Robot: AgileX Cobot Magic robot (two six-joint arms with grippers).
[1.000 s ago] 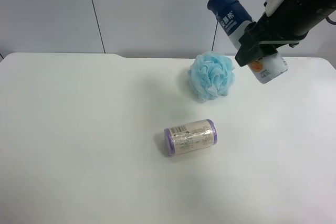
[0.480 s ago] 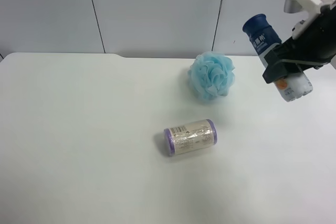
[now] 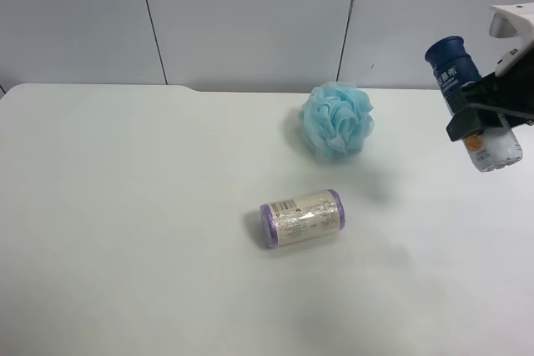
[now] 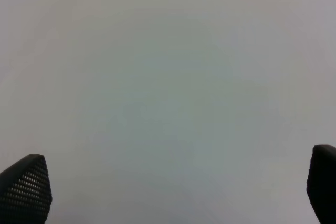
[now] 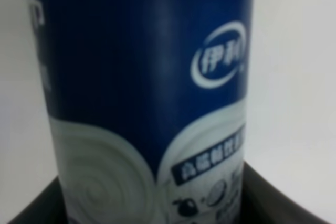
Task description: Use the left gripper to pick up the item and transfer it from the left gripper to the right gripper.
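The item (image 3: pixel 448 56), a slim bottle with a dark blue cap and a blue-and-white label, hangs tilted in the air at the exterior high view's right edge. The right gripper (image 3: pixel 482 116), a black arm end with a white bracket, is shut around its middle. The orange-printed lower end (image 3: pixel 494 149) sticks out below the fingers. In the right wrist view the item's label (image 5: pixel 147 77) fills the frame, with a dark finger (image 5: pixel 265 195) beside it. The left gripper (image 4: pixel 173 184) is open and empty over the bare white table, and only its fingertips (image 4: pixel 25 187) show. The left arm is out of the exterior high view.
A light blue mesh pouf (image 3: pixel 336 120) sits on the white table (image 3: pixel 125 206) at the back, right of centre. A purple-ended roll (image 3: pixel 302 217) lies on its side near the middle. A grey panelled wall stands behind the table.
The right gripper has carried the item to the right and a little lower, from beside the pouf to the view's right edge. The pouf and the roll have not moved.
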